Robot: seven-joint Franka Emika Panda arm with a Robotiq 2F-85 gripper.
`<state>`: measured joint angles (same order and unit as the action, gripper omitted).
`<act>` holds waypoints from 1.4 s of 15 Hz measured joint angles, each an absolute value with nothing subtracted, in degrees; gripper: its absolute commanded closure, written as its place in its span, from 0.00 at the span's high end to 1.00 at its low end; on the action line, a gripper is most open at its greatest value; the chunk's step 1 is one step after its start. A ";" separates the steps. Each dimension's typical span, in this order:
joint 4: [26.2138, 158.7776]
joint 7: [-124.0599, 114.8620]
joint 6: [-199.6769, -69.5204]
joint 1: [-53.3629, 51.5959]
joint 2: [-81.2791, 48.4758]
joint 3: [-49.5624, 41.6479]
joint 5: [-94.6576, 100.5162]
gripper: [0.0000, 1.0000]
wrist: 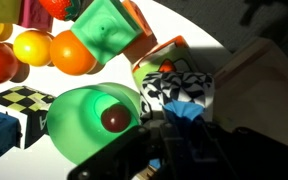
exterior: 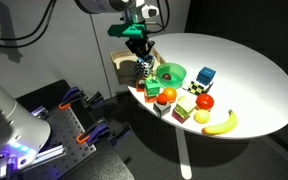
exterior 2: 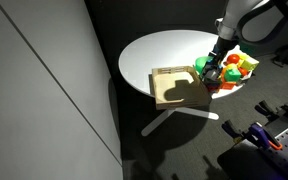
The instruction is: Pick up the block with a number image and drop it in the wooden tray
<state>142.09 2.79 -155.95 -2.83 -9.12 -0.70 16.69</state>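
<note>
Your gripper hangs right over the block. The block is held above the table between the tray and the green dish, just beside the tray's rim. In the wrist view the block shows close in front of the gripper, but the fingers are dark there. They are pinching it. A banana lies well apart.

Round white table: shallow light-tan wooden tray sits near its edge. Black gripper is raised, just beside the tray's rim, against a cluster of red, green and yellow toys. Jaws pinching a block.
</note>
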 measured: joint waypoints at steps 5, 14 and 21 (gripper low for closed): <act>139.16 1.41 -153.60 -3.04 -9.10 -0.35 15.52 0.04; 134.01 -2.08 -152.97 -5.11 -10.23 1.49 13.24 0.51; 132.97 -5.21 -153.35 -5.64 -11.30 1.31 13.21 1.00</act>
<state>132.97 -5.21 -153.35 -5.64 -11.30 1.31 13.21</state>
